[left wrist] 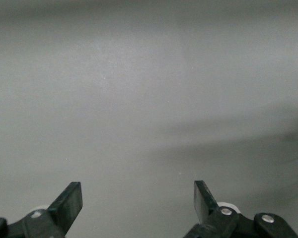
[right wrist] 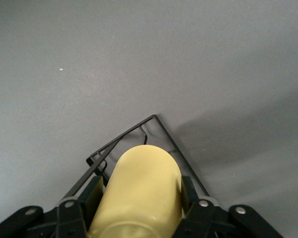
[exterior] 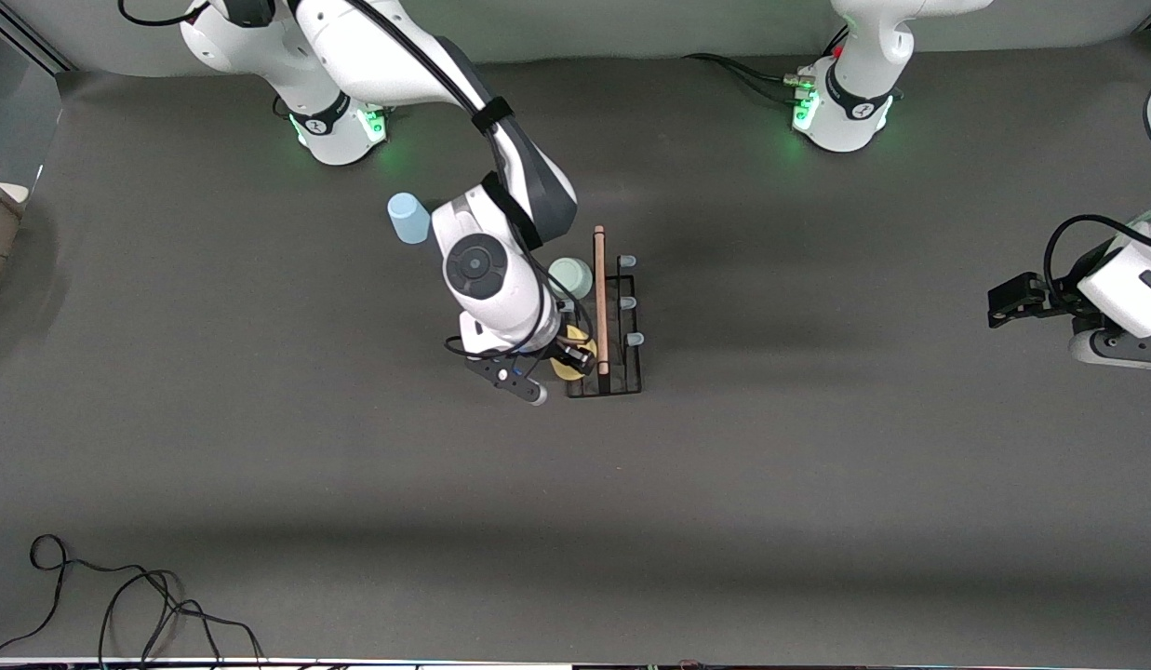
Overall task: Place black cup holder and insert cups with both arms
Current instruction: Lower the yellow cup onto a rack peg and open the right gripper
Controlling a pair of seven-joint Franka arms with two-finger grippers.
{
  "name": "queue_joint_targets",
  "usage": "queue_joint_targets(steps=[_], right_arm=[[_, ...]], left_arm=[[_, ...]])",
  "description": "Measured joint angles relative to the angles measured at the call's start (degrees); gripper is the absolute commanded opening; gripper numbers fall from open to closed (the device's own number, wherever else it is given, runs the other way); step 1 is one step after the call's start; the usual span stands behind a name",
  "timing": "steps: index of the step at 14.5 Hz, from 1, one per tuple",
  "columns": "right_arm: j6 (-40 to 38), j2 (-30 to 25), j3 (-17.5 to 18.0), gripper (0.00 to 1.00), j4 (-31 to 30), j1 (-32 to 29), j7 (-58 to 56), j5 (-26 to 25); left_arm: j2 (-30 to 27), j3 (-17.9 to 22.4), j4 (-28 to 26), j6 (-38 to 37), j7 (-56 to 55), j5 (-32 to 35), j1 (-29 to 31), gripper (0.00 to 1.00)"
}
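While green cup [exterior: 570, 276] sits racked, right pincer [right wrist: 141, 198] grips yellow cup [right wrist: 141, 191]

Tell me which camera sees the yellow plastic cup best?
The right wrist view: the yellow plastic cup fills the foreground, clamped in the right gripper over a corner of the black wire cup holder. The front view shows only a yellow sliver under the right arm. The left wrist view shows none of it.

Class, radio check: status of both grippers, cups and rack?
Right gripper shut on yellow cup over black cup holder. Left gripper open, waiting. Green cup racked; blue cup loose.
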Motion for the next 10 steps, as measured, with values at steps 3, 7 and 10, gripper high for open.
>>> queue_joint_targets(steps=[3,7,10], right_arm=[[0.7,1.1,0.0,1.00,0.0,0.3,0.2,0.0],[0.9,1.0,-0.3,1.00,0.4,0.3,0.2,0.0],[-1.4,-0.9,-1.1,1.00,1.5,0.0,0.2,0.0]], left_arm=[[0.0,0.1,0.0,0.0,0.0,0.0,0.1,1.00],[0.0,0.1,0.0,0.0,0.0,0.0,0.1,1.00],[0.0,0.1,0.0,0.0,0.0,0.0,0.1,1.00]])
